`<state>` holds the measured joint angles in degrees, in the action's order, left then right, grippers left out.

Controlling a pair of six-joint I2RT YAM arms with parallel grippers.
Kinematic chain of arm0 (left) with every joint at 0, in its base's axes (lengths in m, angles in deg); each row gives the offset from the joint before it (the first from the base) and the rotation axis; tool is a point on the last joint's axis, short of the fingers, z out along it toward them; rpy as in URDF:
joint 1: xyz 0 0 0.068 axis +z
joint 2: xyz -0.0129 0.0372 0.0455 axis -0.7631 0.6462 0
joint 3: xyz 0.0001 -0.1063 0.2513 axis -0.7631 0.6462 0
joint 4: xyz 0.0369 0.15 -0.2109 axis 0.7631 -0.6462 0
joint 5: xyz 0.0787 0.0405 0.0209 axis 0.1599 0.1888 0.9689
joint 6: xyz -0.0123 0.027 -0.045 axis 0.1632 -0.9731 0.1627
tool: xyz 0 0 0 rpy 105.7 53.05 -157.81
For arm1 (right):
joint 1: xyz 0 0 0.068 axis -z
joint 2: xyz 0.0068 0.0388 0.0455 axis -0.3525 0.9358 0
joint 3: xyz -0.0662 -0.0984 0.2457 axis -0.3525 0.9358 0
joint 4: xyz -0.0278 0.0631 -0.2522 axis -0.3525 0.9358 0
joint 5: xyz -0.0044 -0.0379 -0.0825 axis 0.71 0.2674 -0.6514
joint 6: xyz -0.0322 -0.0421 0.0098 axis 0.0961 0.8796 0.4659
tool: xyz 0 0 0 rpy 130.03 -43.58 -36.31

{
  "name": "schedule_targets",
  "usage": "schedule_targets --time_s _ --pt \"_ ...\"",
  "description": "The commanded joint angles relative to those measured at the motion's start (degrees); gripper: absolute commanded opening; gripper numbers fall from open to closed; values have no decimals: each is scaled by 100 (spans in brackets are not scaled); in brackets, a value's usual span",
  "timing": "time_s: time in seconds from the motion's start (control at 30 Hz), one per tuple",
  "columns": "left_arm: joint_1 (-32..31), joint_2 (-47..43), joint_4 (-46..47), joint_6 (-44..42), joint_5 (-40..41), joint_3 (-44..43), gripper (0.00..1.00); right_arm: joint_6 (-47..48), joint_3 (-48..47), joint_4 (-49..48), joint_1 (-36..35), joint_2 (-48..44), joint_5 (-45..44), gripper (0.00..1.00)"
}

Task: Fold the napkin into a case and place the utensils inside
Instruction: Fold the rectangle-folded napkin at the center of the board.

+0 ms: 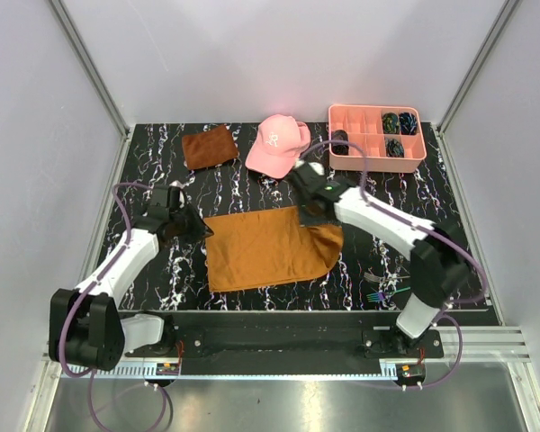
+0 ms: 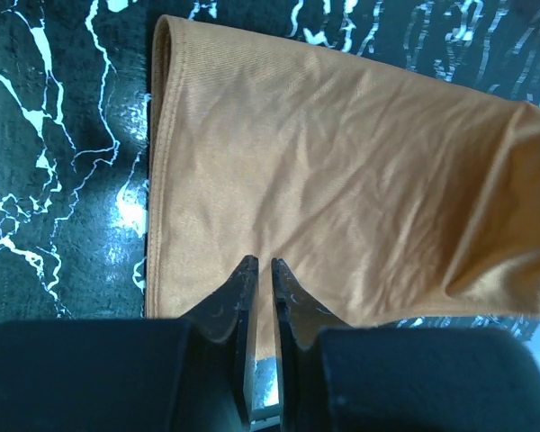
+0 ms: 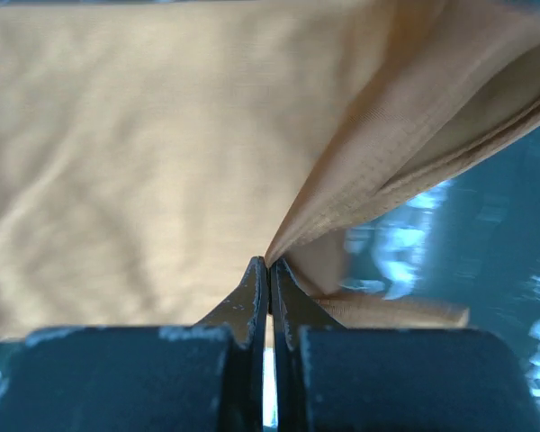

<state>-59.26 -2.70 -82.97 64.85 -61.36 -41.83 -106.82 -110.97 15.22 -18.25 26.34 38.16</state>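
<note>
The right jaws are pressed tight together on the napkin [image 1: 261, 250]. In the right wrist view the caramel cloth is drawn up into a sharp peak that ends exactly at the fingertips [image 3: 252, 286]. From there two or three layers of fabric fan away to the right, with the hem showing. From above, this grip sits at the napkin's far right corner, which is lifted off the surface [image 1: 243, 184]. The cloth below it sags in a rounded curve towards the near right.

The left jaws are almost together, with only a thin slit between the two fingertips [image 2: 241, 281]. They are at the napkin's left edge, over its hem. No cloth is caught in that slit, since the fabric below them lies flat and unpuckered.

The napkin lies in the middle of the surface, nearer the near edge than the far one, between the two arms. Its left and middle parts rest flat, with soft creases. In the left wrist view one corner looks doubled over along the hem, while the right side rises in a loose fold.

The utensils [image 1: 378, 293] lie on the surface at the near edge, towards the near right corner. They are beside the right arm [image 1: 391, 229] and apart from the napkin.
</note>
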Motion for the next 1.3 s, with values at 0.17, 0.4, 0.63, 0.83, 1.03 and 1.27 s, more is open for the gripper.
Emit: schedule_targets --time_s 0.17,0.4,0.63,0.83,1.03,1.27 --pt "143 192 68 -134 -160 99 13 -983 -1747 137 -927 1411 859 0" --pt "152 668 296 103 429 362 1 -1440 -1941 -293 -1111 1727 1570 0" --pt "143 791 499 200 684 758 0 -1616 -2091 -469 -1296 1947 1791 0" --pt "143 871 639 253 781 995 0 -1695 -2327 -513 -1410 1991 1765 0" --pt "143 862 763 367 693 1189 0 -1924 -2512 -601 -1463 2220 1888 0" --pt "143 713 754 376 711 1224 0 -2126 -2741 -724 -1595 2422 1941 0"
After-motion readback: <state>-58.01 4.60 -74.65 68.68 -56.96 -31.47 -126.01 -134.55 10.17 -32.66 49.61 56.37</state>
